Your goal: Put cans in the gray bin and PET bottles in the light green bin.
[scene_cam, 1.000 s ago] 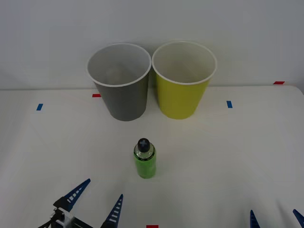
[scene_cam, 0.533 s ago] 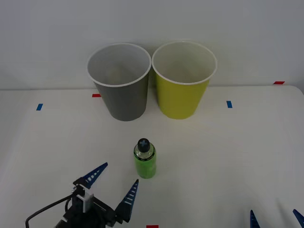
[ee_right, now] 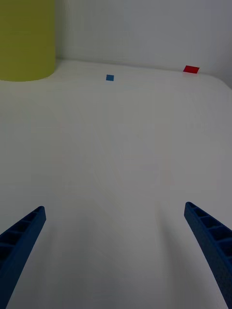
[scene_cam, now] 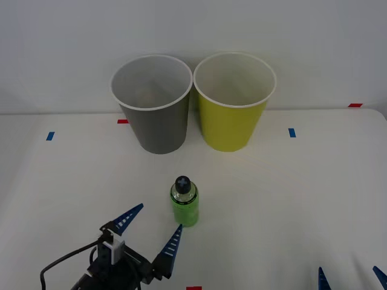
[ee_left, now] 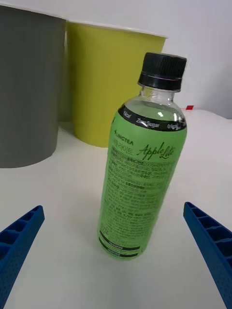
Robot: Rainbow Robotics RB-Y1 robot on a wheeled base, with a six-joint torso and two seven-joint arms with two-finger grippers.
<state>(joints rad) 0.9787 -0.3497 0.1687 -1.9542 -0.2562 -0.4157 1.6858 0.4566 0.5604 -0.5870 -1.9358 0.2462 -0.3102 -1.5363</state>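
From my station I saw a white table [scene_cam: 290, 199] that filled most of the front view, its surface matte and evenly lit, with only soft shadows. Small blue tape marks [scene_cam: 50, 136] and red tape marks [scene_cam: 355, 105] dotted it, one red piece at the near edge. Behind the table stood a plain pale grey wall [scene_cam: 60, 48], bare and smooth.
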